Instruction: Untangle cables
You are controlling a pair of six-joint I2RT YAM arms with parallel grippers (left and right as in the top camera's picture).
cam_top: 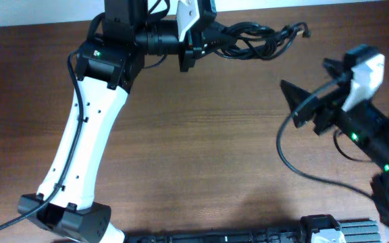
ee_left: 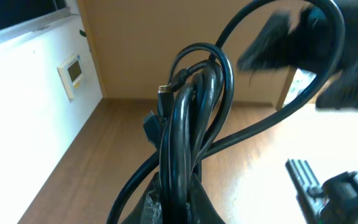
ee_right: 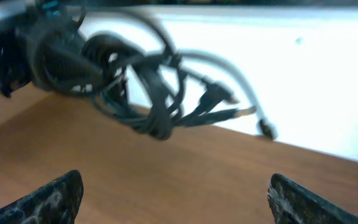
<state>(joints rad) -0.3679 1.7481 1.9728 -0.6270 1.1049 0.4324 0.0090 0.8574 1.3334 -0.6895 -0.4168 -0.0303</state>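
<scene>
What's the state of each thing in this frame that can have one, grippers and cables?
left gripper: shut on the cables.
right gripper: open, empty, clear of the bundle.
cables: tangled in one bundle, held at one end, plug ends hanging free.

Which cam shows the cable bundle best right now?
Overhead: the whole cable bundle is in frame and sharp, from the left pincer gripping it to its loose plug end. Left wrist gives a sharp close-up of the loops, but cropped. Right wrist shows the full bundle with its plug ends, blurred.
</scene>
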